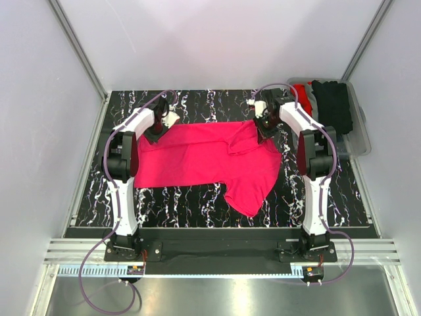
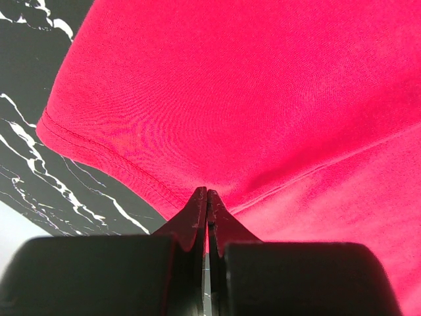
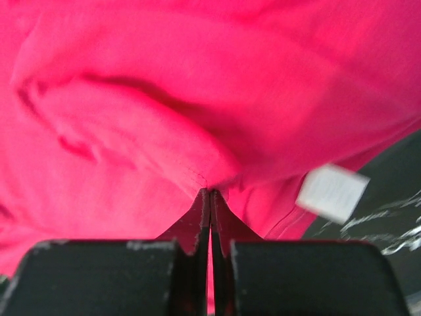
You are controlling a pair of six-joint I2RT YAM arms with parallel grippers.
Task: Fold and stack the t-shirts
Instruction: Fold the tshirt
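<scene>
A bright pinkish-red t-shirt (image 1: 197, 158) lies spread across the black marbled table (image 1: 191, 105), one sleeve hanging toward the front (image 1: 250, 194). My left gripper (image 1: 156, 133) is shut on its far left hem corner; in the left wrist view the jaws (image 2: 208, 192) pinch the stitched edge of the shirt (image 2: 263, 99). My right gripper (image 1: 265, 131) is shut on the far right edge near the neck; in the right wrist view the jaws (image 3: 210, 191) pinch a fold of the shirt (image 3: 164, 99), with the white neck label (image 3: 331, 191) beside them.
A clear bin (image 1: 360, 131) at the back right holds a red shirt (image 1: 302, 95) and a black shirt (image 1: 334, 105). White walls and aluminium posts enclose the table on three sides.
</scene>
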